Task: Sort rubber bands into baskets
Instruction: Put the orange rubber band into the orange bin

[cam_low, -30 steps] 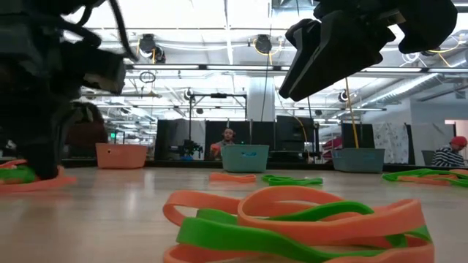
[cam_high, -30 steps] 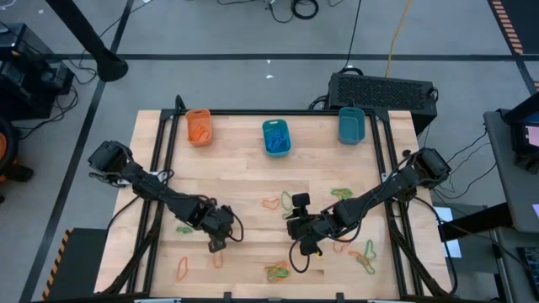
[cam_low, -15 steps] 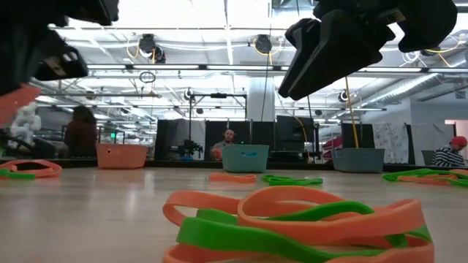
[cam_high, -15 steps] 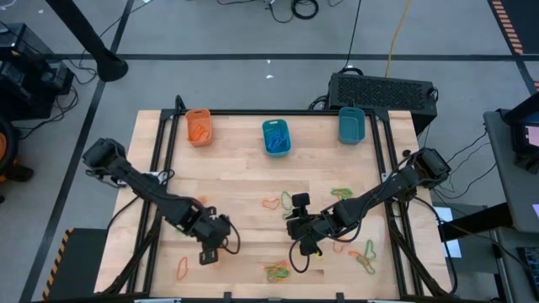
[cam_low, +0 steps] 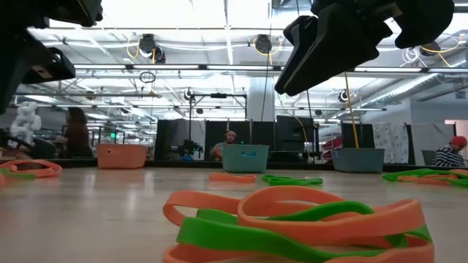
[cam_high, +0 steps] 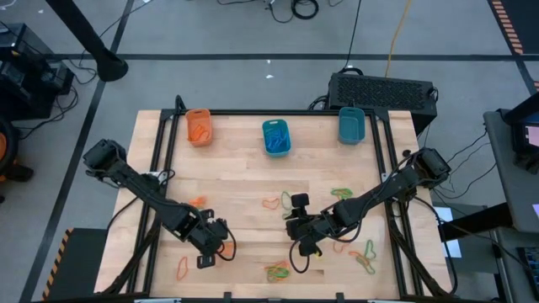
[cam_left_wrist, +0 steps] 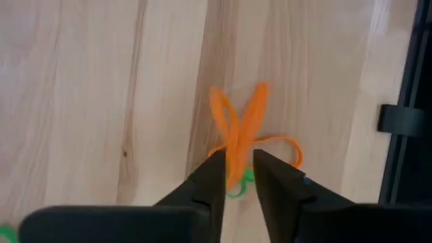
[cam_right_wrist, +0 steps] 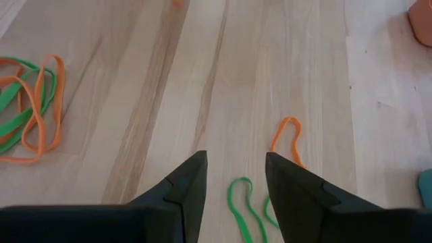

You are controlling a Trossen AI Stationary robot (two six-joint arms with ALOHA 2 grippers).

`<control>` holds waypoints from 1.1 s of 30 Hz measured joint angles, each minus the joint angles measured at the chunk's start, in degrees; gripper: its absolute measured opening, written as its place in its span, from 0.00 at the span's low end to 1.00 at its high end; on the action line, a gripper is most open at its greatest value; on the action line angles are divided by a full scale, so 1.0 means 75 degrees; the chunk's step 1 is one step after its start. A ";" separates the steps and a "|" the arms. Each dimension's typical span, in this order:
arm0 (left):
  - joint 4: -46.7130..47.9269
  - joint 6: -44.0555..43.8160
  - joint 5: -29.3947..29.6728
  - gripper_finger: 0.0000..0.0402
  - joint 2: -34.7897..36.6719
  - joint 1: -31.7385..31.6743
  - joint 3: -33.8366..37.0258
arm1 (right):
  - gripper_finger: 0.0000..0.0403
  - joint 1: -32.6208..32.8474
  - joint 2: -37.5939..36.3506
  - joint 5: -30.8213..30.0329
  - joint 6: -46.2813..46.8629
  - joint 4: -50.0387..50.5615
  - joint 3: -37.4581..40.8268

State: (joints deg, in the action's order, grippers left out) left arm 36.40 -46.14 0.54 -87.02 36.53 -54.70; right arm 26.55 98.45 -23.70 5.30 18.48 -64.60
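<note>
The left gripper (cam_left_wrist: 237,172) fingers were empty and opening, with a narrow gap, above the wooden table (cam_high: 244,181). That gripper hovered well in front of the orange basket (cam_high: 199,126), toward the table's near edge. Loose rubber bands (cam_high: 278,271) lay scattered farther to the right. The right gripper (cam_right_wrist: 233,177) hung open and empty over bare wood, well in front of the middle teal basket (cam_high: 275,136); another teal basket (cam_high: 351,124) stood at the far right.
</note>
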 joint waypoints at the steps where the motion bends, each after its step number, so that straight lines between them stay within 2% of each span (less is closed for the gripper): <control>1: 0.0018 -0.0002 0.0003 0.23 0.0000 -0.0002 0.0000 | 0.36 0.0000 0.0000 0.0000 -0.0003 0.0000 0.0000; 6: 0.0007 0.0000 0.0063 0.27 0.0000 0.0001 0.0000 | 0.36 0.0000 0.0000 0.0000 -0.0026 0.0003 0.0000; 11: -0.0471 0.0127 0.0547 0.28 -0.0191 0.0017 0.0000 | 0.36 0.0000 0.0000 0.0000 -0.0026 0.0003 0.0000; 15: -0.1171 0.0858 0.0396 0.28 -0.0551 0.0080 -0.0003 | 0.36 0.0000 0.0000 0.0000 -0.0026 0.0009 0.0000; 20: -0.1264 0.1988 0.0225 0.28 -0.0961 0.0310 -0.0002 | 0.36 0.0000 0.0000 0.0000 -0.0015 -0.0006 0.0000; 24: -0.1692 0.1997 -0.0293 0.28 -0.1108 0.0601 0.0006 | 0.36 0.0000 0.0000 0.0000 0.0000 -0.0022 0.0000; 28: -0.2274 0.1945 -0.0291 0.28 -0.1172 0.0865 0.0006 | 0.36 -0.0015 0.0000 0.0000 -0.0015 -0.0026 0.0000; 33: -0.1978 0.1169 -0.0266 0.28 -0.1172 0.0999 0.0003 | 0.36 -0.0032 0.0000 0.0000 0.0000 -0.0038 0.0000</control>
State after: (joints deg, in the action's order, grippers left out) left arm 21.56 -37.37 -1.46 -95.81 44.02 -54.68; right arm 26.30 98.45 -23.70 5.30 18.20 -64.60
